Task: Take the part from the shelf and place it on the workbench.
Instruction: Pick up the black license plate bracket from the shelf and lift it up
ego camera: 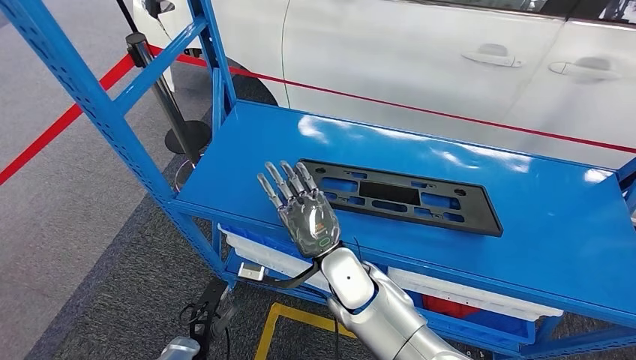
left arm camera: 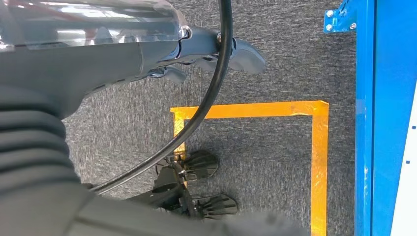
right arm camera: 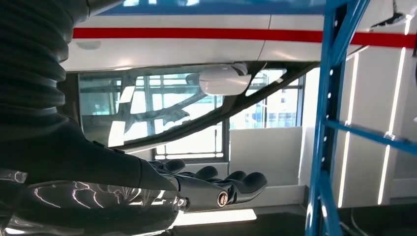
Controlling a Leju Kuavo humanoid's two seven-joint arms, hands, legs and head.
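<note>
Above the shelf's [ego camera: 225, 180] front edge, the empty right hand [ego camera: 301, 206] spreads beside the part [ego camera: 405, 196].

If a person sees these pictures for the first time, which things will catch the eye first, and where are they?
The eye goes first to the bright blue shelf filling the middle of the head view, with a flat black part lying on its top surface. The robot's right hand is raised with fingers spread over the part's near left end. Behind the shelf stands a white car, with a red barrier tape stretched in front of it.
</note>
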